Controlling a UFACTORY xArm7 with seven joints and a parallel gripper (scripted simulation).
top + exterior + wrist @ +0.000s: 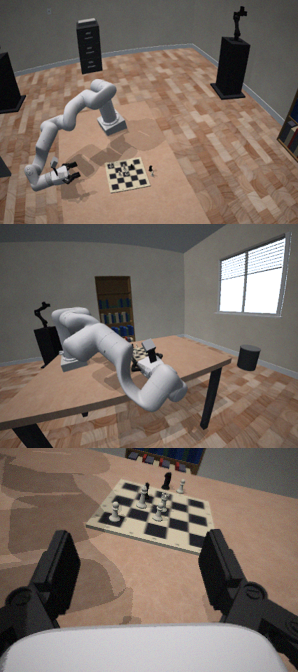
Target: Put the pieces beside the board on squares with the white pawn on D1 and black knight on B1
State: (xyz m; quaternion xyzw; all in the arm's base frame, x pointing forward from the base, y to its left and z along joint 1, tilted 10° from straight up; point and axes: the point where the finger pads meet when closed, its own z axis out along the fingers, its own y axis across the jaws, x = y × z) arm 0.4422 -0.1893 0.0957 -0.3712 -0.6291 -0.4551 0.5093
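Note:
The chessboard lies on the table and also shows in the wrist view. The black knight and the white pawn stand beside the board's right edge; in the wrist view the knight and pawn stand beyond the board's far edge. Several white pieces and one black piece stand on the board. My gripper is open and empty, low over the table well left of the board; its fingers frame the wrist view.
The arm's base stands behind the board. My forearm hangs past the table's near edge in the exterior view, hiding most of the board. A bookshelf, cabinet and pedestals stand around the room.

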